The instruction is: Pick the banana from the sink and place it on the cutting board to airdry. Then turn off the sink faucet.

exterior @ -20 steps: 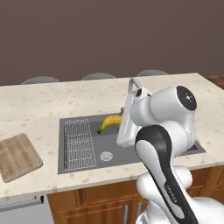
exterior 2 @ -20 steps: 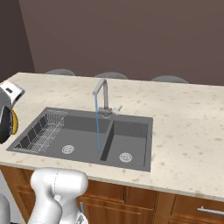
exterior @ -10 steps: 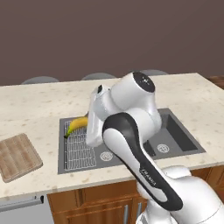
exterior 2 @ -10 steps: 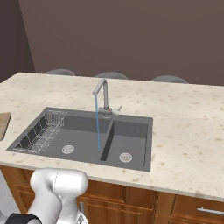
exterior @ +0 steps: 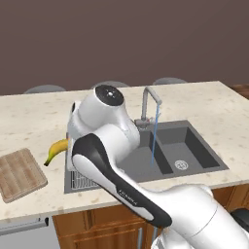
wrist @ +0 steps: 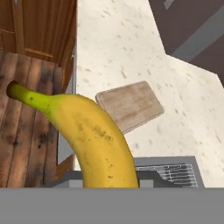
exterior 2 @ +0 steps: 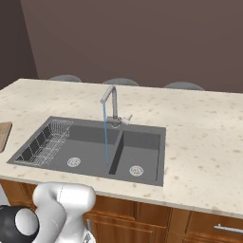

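Note:
The yellow banana (exterior: 57, 150) hangs in the air over the counter between the sink's left rim and the cutting board (exterior: 19, 174). My gripper (exterior: 69, 146) is shut on it, its fingers hidden behind my arm. In the hand view the banana (wrist: 89, 138) rises large from the bottom, with the wooden cutting board (wrist: 130, 105) beyond it. The dark grey sink (exterior 2: 142, 142) lies in the counter. A thin blue stream of water falls from the faucet (exterior 2: 111, 102) into the large basin.
A white wire rack (exterior 2: 47, 142) sits in the left end of the large basin; its corner (wrist: 175, 171) shows in the hand view. Speckled counter (exterior: 29, 121) surrounds sink and board. Cabinet fronts and wood floor (wrist: 26, 131) lie below the counter edge.
My arm has swung left with the banana, from above the sink, across the rack, out over the counter toward the board. Water keeps running.

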Controlling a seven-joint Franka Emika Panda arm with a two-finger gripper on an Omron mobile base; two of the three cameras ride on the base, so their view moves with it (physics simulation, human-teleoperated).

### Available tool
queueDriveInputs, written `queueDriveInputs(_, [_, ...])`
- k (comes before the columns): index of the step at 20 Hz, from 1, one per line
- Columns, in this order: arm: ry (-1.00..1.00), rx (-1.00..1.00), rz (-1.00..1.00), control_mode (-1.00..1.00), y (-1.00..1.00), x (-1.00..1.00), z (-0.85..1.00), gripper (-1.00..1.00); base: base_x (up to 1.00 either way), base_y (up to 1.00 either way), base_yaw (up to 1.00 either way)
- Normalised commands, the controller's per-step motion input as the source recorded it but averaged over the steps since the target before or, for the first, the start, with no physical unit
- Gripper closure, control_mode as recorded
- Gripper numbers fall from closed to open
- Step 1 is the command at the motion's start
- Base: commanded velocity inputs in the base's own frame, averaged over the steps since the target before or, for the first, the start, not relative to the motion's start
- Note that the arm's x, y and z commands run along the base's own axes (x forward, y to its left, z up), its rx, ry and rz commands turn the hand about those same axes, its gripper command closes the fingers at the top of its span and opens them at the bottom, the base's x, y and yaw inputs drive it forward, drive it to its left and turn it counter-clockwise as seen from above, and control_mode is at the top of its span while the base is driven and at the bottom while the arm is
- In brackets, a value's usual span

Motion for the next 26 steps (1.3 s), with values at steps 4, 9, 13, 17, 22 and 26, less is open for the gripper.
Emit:
queueDriveInputs(4, [0.00, -0.13, 0.00, -1.00, 0.44, 0.36, -0.21, 1.00, 0.00, 0.00, 0.00])
queueDriveInputs(9, [0.02, -0.05, 0.00, -1.00, 0.54, 0.32, -0.01, 1.00, 0.00, 0.00, 0.00])
queueDriveInputs(13, [0.01, 0.00, 0.00, -1.00, 0.49, 0.18, -0.02, 1.00, 0.00, 0.00, 0.00])
queueDriveInputs(17, [0.00, 0.00, 0.01, -1.00, 0.30, 0.15, -0.15, 1.00, 0.00, 0.00, 0.00])
queueDriveInputs(22, [-0.02, 0.00, -0.01, -1.00, 0.10, 0.18, -0.14, 1.00, 0.00, 0.00, 0.00])
queueDriveInputs(26, [-0.01, 0.02, -0.14, -1.00, 0.08, 0.13, -0.13, 1.00, 0.00, 0.00, 0.00])
